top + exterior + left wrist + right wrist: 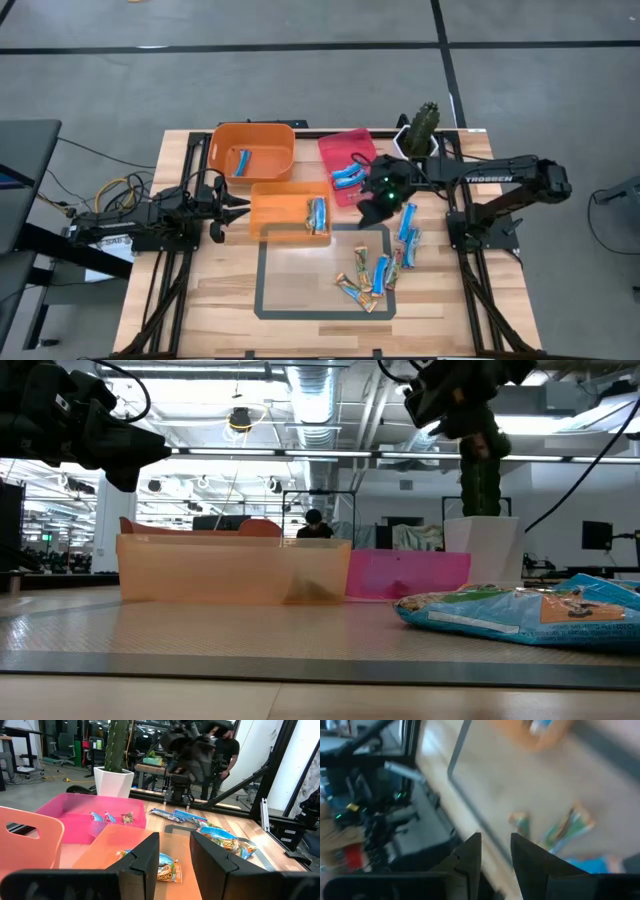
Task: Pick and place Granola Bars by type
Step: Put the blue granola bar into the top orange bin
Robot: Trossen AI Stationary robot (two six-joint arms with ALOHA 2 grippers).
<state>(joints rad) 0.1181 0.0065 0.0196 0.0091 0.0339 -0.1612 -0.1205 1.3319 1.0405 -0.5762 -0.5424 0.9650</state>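
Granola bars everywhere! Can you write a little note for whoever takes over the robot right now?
Left hand: fingers apart, holding nothing, waiting beside the small orange bin.
Right hand: fingers apart, holding nothing, raised above the table near the pink bin.
Done: bars lie in the small orange bin, the pink bin and the large orange bin.
Left: several granola bars lie loose on the table around the taped rectangle; they still need sorting by type.
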